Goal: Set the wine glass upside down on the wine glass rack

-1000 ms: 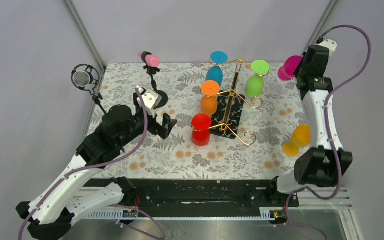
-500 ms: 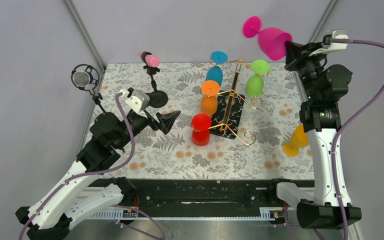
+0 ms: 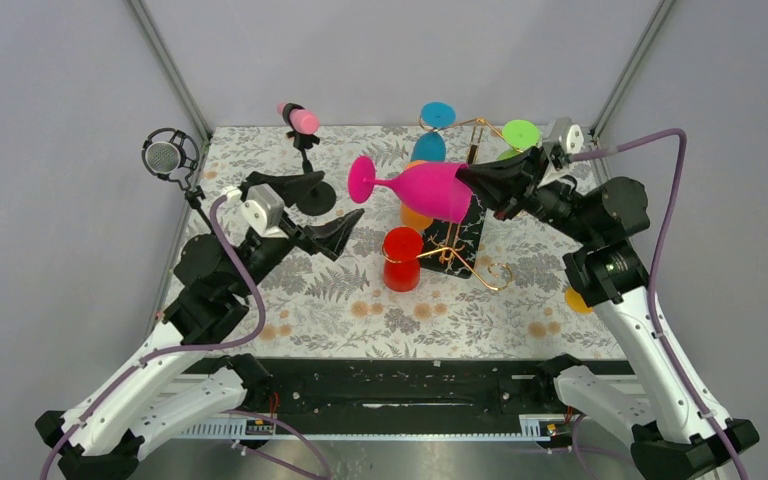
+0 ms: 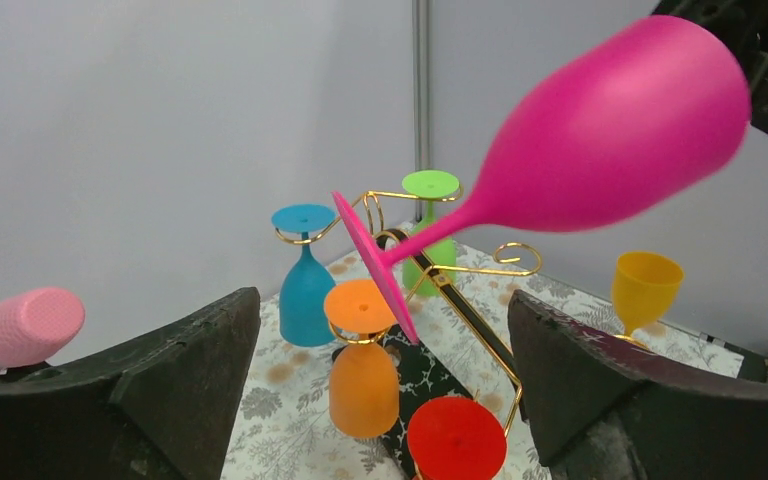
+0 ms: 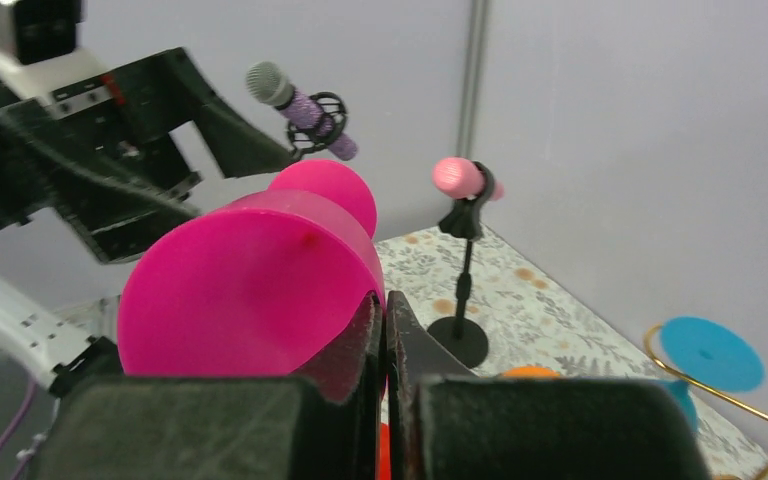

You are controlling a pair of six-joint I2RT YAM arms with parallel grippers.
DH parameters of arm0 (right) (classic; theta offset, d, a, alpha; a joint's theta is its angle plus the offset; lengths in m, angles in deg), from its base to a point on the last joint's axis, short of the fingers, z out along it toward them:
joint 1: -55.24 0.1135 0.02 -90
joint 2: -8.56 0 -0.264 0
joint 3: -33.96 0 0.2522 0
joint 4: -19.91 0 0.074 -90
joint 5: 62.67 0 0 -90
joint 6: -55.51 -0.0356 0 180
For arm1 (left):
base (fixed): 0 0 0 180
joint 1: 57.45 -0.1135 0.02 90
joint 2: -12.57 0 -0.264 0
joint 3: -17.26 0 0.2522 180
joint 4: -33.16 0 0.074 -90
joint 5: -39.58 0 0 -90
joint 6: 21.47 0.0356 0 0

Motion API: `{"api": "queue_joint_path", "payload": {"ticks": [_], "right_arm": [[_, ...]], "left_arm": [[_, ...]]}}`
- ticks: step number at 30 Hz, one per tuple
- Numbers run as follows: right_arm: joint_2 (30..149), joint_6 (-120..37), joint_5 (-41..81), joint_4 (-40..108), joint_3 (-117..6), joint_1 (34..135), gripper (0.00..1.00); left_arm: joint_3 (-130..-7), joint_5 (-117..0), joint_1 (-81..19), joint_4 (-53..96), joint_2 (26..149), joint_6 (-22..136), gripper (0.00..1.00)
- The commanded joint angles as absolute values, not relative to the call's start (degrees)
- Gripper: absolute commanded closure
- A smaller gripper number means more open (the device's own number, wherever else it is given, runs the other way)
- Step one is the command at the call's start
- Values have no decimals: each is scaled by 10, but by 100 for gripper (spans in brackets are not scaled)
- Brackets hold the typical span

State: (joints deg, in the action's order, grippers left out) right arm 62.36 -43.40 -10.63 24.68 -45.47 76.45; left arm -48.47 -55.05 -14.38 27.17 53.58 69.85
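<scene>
The magenta wine glass [image 3: 430, 190] lies on its side in the air above the rack, foot pointing left. My right gripper [image 3: 480, 180] is shut on its rim, one finger inside the bowl [image 5: 250, 280] and one outside, seen at the right gripper [image 5: 382, 310]. The gold wire wine glass rack [image 3: 480, 272] stands on its black speckled base mid-table, partly hidden under the glass. My left gripper [image 3: 341, 197] is open, facing the glass's foot from the left. In the left wrist view the foot [image 4: 375, 265] hangs between and beyond the wide-apart fingers of the left gripper [image 4: 382, 300], not touching them.
Red [image 3: 401, 258], orange [image 4: 362, 370], blue [image 3: 430, 148] and green [image 3: 520, 133] glasses hang upside down on the rack. A yellow glass [image 4: 645, 290] stands upright at the right, behind the right arm. A pink microphone [image 3: 300, 118] and a grey one [image 3: 165, 157] stand at the back left.
The right arm swung the magenta glass from high at the back right down and left over the rack, laying it sideways. The left gripper rose and turned toward it.
</scene>
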Motion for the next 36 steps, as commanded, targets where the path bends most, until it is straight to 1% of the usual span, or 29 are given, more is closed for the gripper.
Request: {"api": "queue_joint_path", "payload": {"ticks": [1, 6, 10, 13, 15, 16, 17, 18, 20, 22, 26, 28, 31, 33, 36], "right_arm": [[597, -467, -160, 173, -439, 785, 100], [584, -490, -178, 143, -424, 795, 100], [575, -506, -184, 101, -406, 795, 100], [571, -510, -187, 89, -398, 796, 100], [569, -510, -189, 90, -395, 796, 100], [569, -511, -191, 89, -394, 796, 100], [568, -511, -193, 88, -392, 796, 100], [567, -511, -197, 87, -391, 796, 100], [565, -507, -200, 89, -389, 796, 98], [562, -499, -203, 96, -389, 796, 93], [548, -463, -213, 127, -389, 796, 67], [535, -411, -232, 158, -388, 796, 54], [505, -325, -250, 215, -385, 796, 48], [481, -284, -227, 248, -384, 796, 46], [466, -285, -167, 264, -392, 796, 46]], "left_arm": [[-485, -561, -143, 335, 547, 687, 8], [-489, -552, -143, 336, 556, 665, 17], [-499, -543, -143, 319, 566, 656, 34], [-505, -528, -142, 308, 571, 633, 58], [-506, -517, -143, 304, 571, 622, 75], [-505, -512, -143, 303, 572, 618, 81], [-505, -509, -143, 302, 571, 614, 85], [-508, -508, -142, 296, 572, 612, 86], [-517, -514, -142, 280, 573, 624, 99], [-531, -515, -142, 266, 577, 644, 100], [-565, -518, -142, 229, 593, 687, 100], [-576, -520, -142, 223, 598, 721, 100], [-591, -495, -143, 214, 605, 754, 100], [-593, -491, -142, 218, 603, 783, 100], [-575, -510, -143, 253, 592, 834, 100]]}}
